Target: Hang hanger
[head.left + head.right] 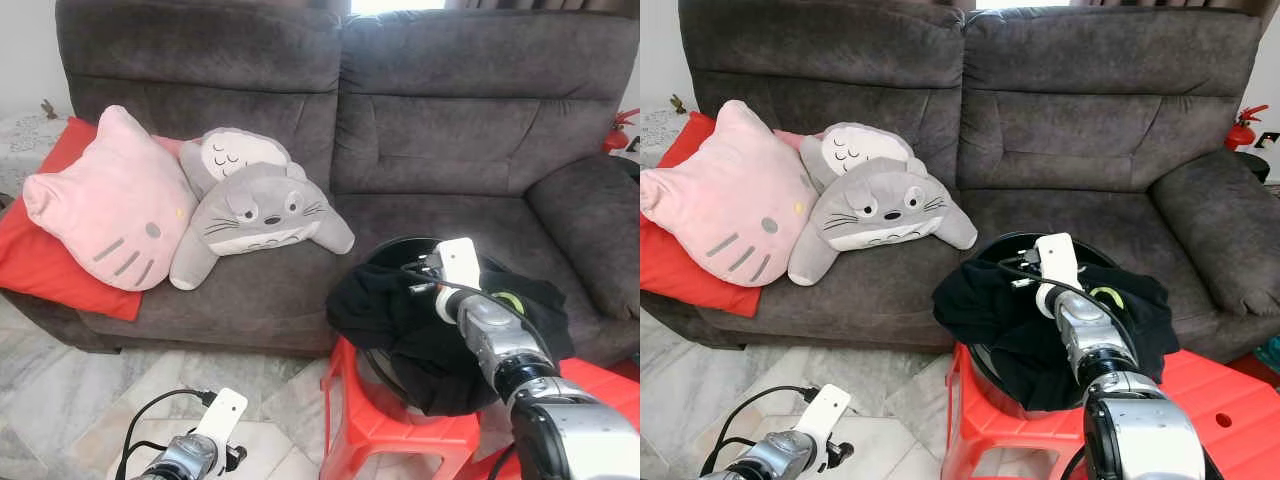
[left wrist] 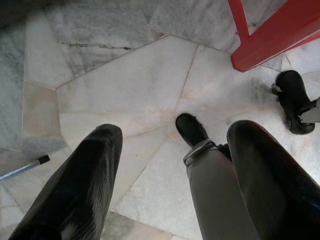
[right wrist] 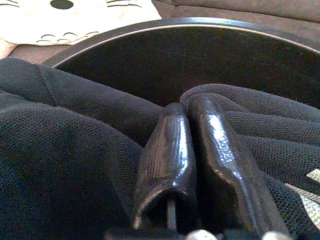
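A black garment (image 1: pixel 400 310) lies heaped in a black round basin (image 1: pixel 395 245) and spills over its rim. The basin stands on a red plastic stool (image 1: pixel 380 420) in front of the sofa. My right gripper (image 3: pixel 186 107) reaches into the basin, its two fingers pressed together and shut, tips resting against a fold of the garment (image 3: pixel 75 130). Whether cloth is pinched between them cannot be made out. My left gripper (image 2: pixel 170 132) hangs low over the marble floor, open, with nothing between its fingers.
A dark grey sofa (image 1: pixel 450 130) fills the back, carrying a pink cat cushion (image 1: pixel 110 205), grey plush toys (image 1: pixel 255 210) and a red cushion (image 1: pixel 40 255). Another red stool (image 1: pixel 610 385) is at the right. A stool leg (image 2: pixel 270 40) and my feet (image 2: pixel 190 129) are near the left gripper.
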You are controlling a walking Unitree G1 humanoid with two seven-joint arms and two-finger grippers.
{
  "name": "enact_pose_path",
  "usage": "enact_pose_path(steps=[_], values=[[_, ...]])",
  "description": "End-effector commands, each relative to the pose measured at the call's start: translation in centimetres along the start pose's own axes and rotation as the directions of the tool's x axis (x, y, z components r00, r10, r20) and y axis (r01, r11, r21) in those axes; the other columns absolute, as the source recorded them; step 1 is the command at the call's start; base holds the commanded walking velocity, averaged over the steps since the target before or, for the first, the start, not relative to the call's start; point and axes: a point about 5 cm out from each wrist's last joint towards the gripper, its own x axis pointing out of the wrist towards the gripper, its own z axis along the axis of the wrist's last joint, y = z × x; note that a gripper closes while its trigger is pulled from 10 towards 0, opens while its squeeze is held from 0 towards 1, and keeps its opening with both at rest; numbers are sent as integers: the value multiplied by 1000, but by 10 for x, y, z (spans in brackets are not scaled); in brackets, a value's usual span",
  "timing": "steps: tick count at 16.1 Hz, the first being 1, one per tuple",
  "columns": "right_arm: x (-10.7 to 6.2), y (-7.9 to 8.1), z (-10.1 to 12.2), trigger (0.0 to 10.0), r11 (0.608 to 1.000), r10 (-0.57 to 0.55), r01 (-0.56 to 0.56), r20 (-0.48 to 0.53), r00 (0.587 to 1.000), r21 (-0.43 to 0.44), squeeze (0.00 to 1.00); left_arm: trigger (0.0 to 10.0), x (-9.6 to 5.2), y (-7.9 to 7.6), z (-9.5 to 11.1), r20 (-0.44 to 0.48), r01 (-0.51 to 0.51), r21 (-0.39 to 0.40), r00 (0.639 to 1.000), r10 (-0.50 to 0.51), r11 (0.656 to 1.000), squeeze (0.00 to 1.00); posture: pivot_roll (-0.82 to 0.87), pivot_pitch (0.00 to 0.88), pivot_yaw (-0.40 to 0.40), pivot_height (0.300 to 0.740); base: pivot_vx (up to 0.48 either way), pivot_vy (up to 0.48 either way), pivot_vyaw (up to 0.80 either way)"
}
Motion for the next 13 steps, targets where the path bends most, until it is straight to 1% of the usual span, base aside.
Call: enact_pose_path(steps=[1,2,3,4,7,9,11,13], values=[[0,0,-1,10000,1000,-6,6,0,1000,5,0,10000,0,2,-3,-12,-1,26,1000,1,1000,0,-153,0,-21,740,0,0,0],[-1,-2,-2,10000,1000,-10,10,5,1000,11,0,10000,0,2,-3,-13,0,28,1000,0,1000,0,-153,0,-21,740,0,0,0],[-1,-3,-1,10000,1000,-13,13,13,1000,13,365,10000,0,2,-3,-13,1,28,1000,-1,1000,0,-153,0,-21,740,0,0,0],[-2,-5,2,10000,1000,-26,26,25,999,-1,1000,10000,0,2,-3,-13,1,28,1000,-1,1000,0,-158,0,-19,740,0,0,0],[-3,-9,7,10000,999,-45,45,54,998,5,1000,10000,0,2,-3,-14,1,29,1000,-1,1000,0,-158,0,-19,740,0,0,0],[-3,-7,8,10000,999,-35,35,70,997,7,1000,10000,0,2,-3,-14,4,33,1000,-3,999,0,-158,0,-19,740,0,0,0],[-2,-3,5,10000,1000,-21,20,60,998,11,1000,10000,0,2,-3,-15,5,33,1000,-4,999,0,-158,0,-19,740,0,0,0],[-2,-4,4,10000,1000,-26,25,52,998,13,1000,10000,0,1,-2,-13,5,32,1000,-4,999,0,-165,0,-18,740,0,0,0]])
